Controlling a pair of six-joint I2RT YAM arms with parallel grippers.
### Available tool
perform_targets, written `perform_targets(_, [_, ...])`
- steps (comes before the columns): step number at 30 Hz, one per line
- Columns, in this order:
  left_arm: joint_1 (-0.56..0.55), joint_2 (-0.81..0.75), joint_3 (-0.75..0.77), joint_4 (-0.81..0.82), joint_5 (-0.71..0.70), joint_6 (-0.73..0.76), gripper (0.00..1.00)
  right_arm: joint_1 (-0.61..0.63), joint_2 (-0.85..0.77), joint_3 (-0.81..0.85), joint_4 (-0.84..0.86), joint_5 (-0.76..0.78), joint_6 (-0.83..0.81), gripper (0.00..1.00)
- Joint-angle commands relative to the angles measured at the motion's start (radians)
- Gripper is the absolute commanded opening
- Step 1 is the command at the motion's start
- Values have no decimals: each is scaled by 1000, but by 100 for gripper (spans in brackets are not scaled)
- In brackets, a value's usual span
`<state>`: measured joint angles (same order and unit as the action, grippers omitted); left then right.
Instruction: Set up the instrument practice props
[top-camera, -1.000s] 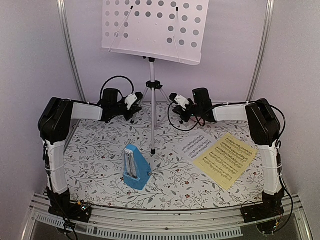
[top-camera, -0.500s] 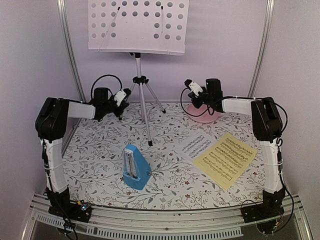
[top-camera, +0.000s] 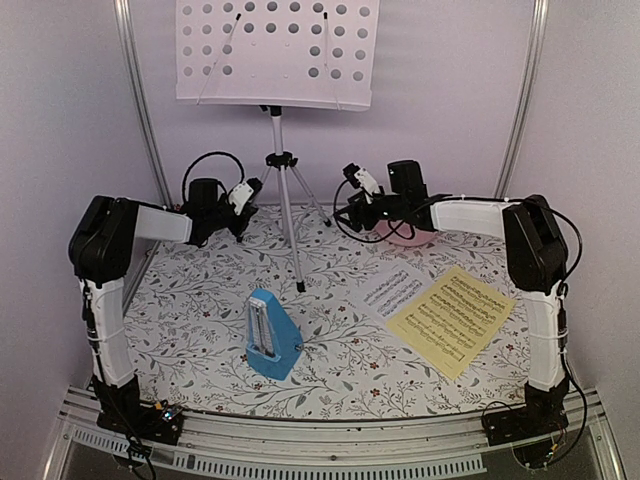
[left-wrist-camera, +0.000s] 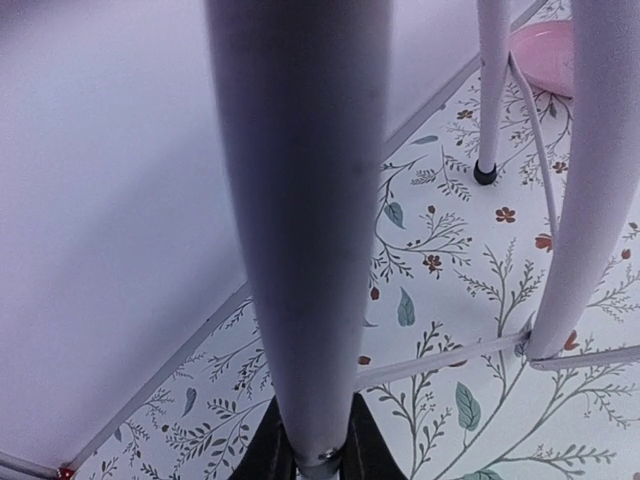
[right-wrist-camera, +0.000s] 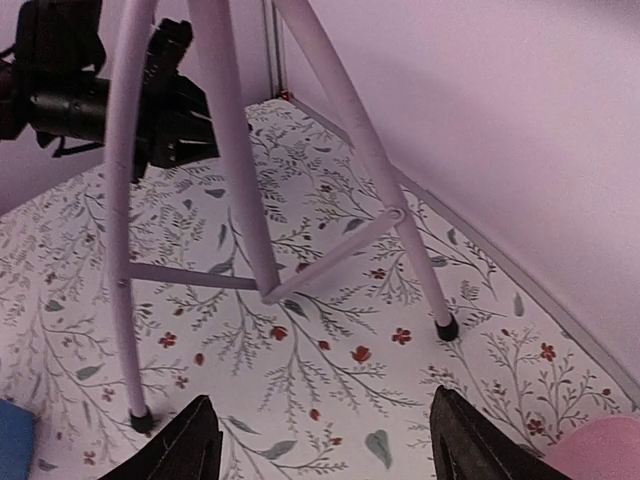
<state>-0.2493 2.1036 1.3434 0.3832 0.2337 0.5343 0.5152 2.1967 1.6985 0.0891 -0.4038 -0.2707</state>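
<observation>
The pink plate (top-camera: 412, 238) lies at the back of the flowered table (top-camera: 190, 300), below my right wrist and near one tripod foot. The blue metronome (top-camera: 271, 336) stands upright toward the front. The yellow sheet (top-camera: 452, 320) lies flat on the right, overlapping the white sheet (top-camera: 390, 290). All three are well apart from both pincers. The music stand (top-camera: 277, 50) stands upright at the back, between my arms. My left pincer (left-wrist-camera: 312, 455) is clenched around one of its silver legs. My right pincer (right-wrist-camera: 325, 435) gapes wide with nothing in it, near the legs but apart from them.
</observation>
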Motion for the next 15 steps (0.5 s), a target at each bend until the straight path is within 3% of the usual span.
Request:
perform_targets(1, [-19,-21,-45,-42,-27,21,0,34,-91,-27,-41,-233,310,74])
perform_targets(7, [-20,-24,-47,-42,-16,12,0,113,-28,-11,-12,-313,513,74])
perform_targets(15, [-27,-30,-52,-41,-12,8,0,165,94,89,-5,-303,575,80])
